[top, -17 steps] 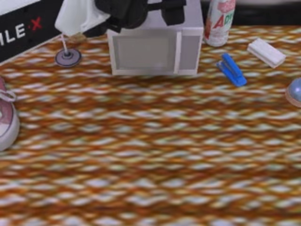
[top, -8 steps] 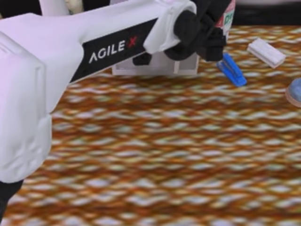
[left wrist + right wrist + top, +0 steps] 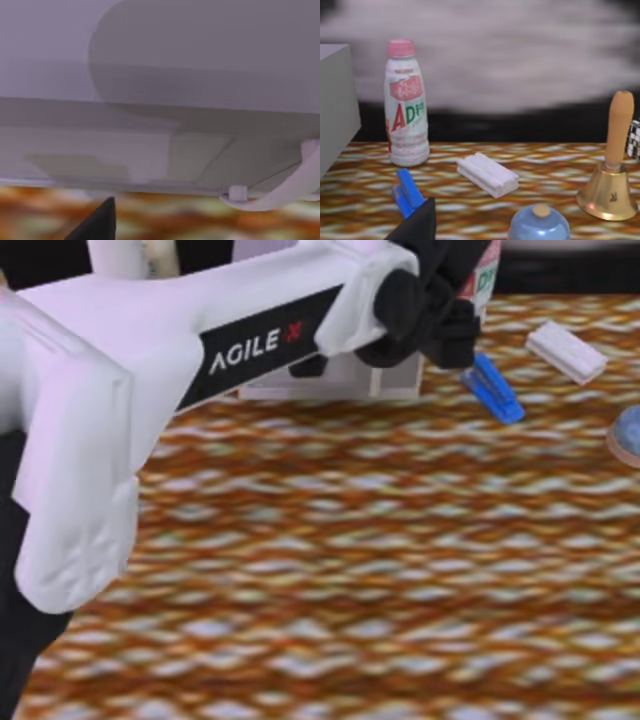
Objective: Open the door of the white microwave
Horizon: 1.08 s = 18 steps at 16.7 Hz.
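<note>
The white microwave (image 3: pixel 340 386) stands at the back of the table, mostly hidden under my left arm. Only the low edge of its door (image 3: pixel 300 390) and of the handle (image 3: pixel 378 382) shows. My left gripper (image 3: pixel 440 325) hangs in front of the microwave's right end, close to the handle. The left wrist view is filled by the microwave (image 3: pixel 160 75) from very near, with the curved white handle (image 3: pixel 300 185) off to one side. One black fingertip (image 3: pixel 102 220) shows, with nothing held. My right gripper (image 3: pixel 462 232) is parked and out of the top view. It is open and empty.
A pink-capped bottle (image 3: pixel 406 105), a blue stapler (image 3: pixel 495 390), a white block (image 3: pixel 566 350) and a blue dome bell (image 3: pixel 628 435) lie right of the microwave. A brass hand bell (image 3: pixel 612 175) stands farther right.
A second ago my left arm was above the microwave. It has swung forward over the table, and its gripper has come down at the microwave's right front.
</note>
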Available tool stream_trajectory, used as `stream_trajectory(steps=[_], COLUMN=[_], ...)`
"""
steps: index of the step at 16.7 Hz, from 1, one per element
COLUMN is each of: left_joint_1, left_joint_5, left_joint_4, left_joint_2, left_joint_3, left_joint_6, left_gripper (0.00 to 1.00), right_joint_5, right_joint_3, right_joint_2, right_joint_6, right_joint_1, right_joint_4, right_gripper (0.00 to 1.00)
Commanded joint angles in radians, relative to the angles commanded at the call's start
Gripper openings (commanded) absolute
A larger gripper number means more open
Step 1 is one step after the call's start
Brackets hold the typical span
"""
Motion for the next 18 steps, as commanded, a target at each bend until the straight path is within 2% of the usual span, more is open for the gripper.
stream_trajectory(steps=[4, 8, 18], left_joint_1=[0.039, 0.043, 0.043], left_joint_5=[0.024, 0.026, 0.026], left_joint_4=[0.063, 0.069, 0.069], left_joint_2=[0.132, 0.141, 0.141], left_joint_3=[0.078, 0.084, 0.084], left_joint_6=[0.036, 0.040, 0.040], left_gripper=[1.00, 1.00, 0.25], right_joint_5=[0.000, 0.000, 0.000], right_joint_3=[0.000, 0.000, 0.000], right_joint_2=[0.000, 0.000, 0.000], right_joint_6=[0.000, 0.000, 0.000], right_joint_1=[0.000, 0.000, 0.000], right_joint_4=[0.000, 0.000, 0.000], right_gripper=[1.00, 1.00, 1.00])
